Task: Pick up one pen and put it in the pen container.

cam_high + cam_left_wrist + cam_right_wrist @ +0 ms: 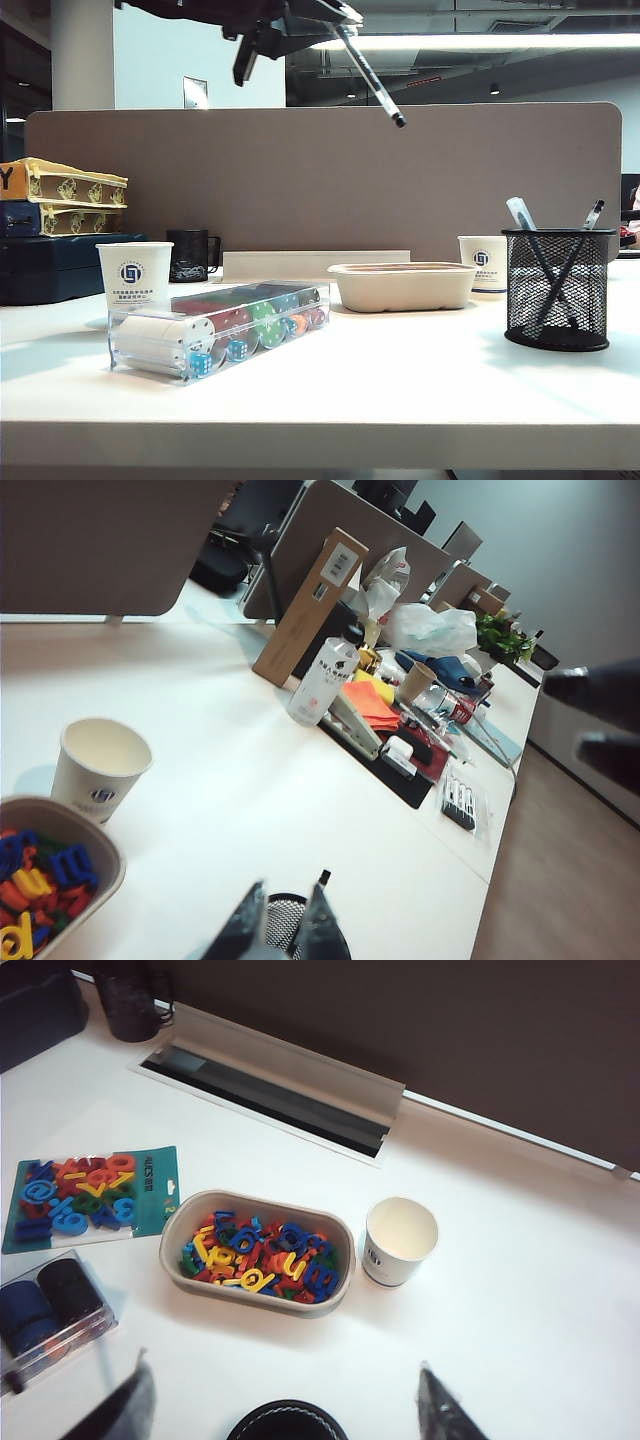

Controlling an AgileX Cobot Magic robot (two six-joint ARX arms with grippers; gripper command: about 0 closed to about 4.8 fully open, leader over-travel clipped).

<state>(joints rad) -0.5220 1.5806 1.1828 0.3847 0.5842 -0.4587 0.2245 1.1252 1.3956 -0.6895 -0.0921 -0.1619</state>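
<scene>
My left gripper (320,25) hangs high at the top edge of the exterior view, shut on the pen (370,75). The pen is slim and dark and slants down toward the right. In the left wrist view the left gripper (288,892) has the pen's end (323,878) sticking out beside one finger, with the pen container (283,915) far below between the fingers. The black mesh pen container (557,290) stands at the table's right and holds two pens. My right gripper (283,1365) is open and empty, high over the container's rim (287,1415).
A beige tray (403,285) of coloured letters sits mid-table, with a paper cup (483,262) between it and the container. A clear box of chips (220,325), another paper cup (134,272) and a black mug (190,255) stand at the left. A divider panel (320,170) closes the back.
</scene>
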